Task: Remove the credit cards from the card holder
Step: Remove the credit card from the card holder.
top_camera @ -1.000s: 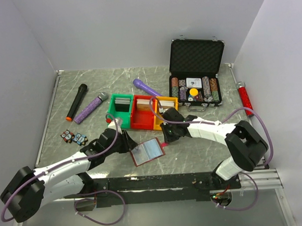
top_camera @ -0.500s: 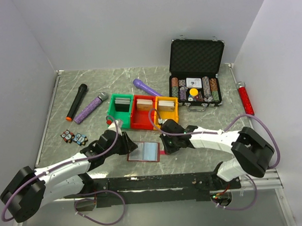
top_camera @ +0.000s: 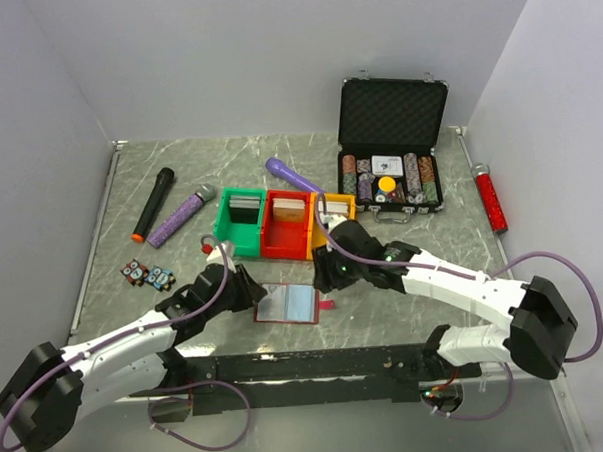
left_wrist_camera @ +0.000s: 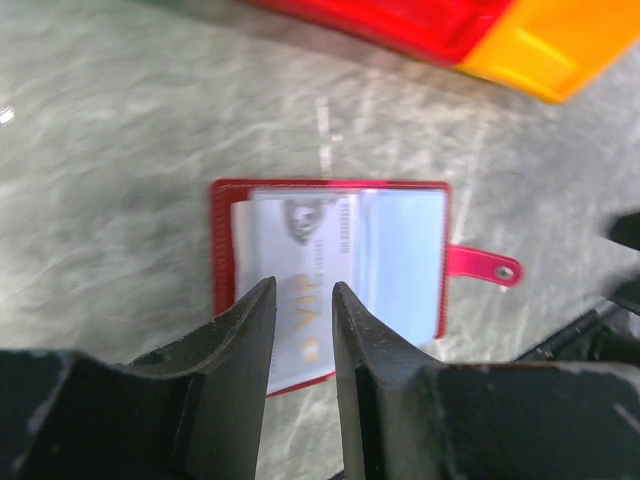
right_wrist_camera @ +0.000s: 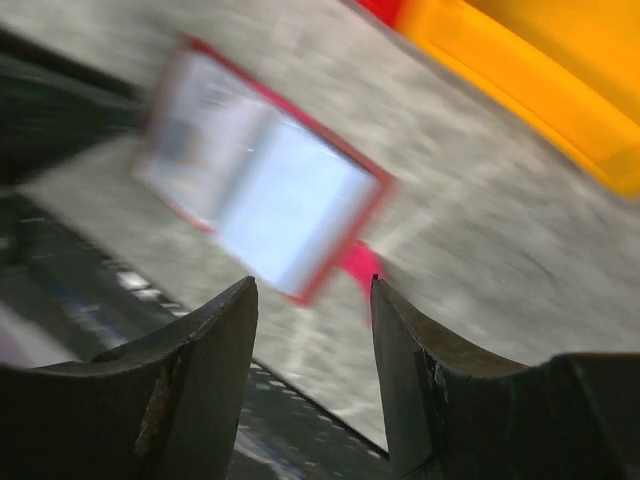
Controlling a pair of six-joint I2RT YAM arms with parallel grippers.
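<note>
The card holder point(top_camera: 287, 304) lies open and flat on the table, dark red with pale blue sleeves point(left_wrist_camera: 400, 250) and its snap tab point(left_wrist_camera: 485, 268) pointing right. A pale card with gold lettering point(left_wrist_camera: 295, 235) shows in its left sleeve. My left gripper point(top_camera: 246, 288) hovers at the holder's left edge; in its wrist view the gripper point(left_wrist_camera: 303, 290) has its jaws narrowly apart, with nothing pinched between them. My right gripper point(top_camera: 329, 275) sits just past the tab, open point(right_wrist_camera: 312, 284) and empty, above the blurred holder point(right_wrist_camera: 260, 180).
Green point(top_camera: 239, 221), red point(top_camera: 284, 224) and yellow point(top_camera: 333, 207) bins stand right behind the holder. An open black chip case point(top_camera: 393, 132) is at the back right. Two microphones point(top_camera: 152, 203) lie at the left, a red cylinder point(top_camera: 489, 200) at the right, and the black rail point(top_camera: 308, 364) runs close in front.
The holder, tilted up between both grippers a second ago, now lies flat. The right gripper has opened and lifted back off the tab side. The left gripper has drawn slightly left.
</note>
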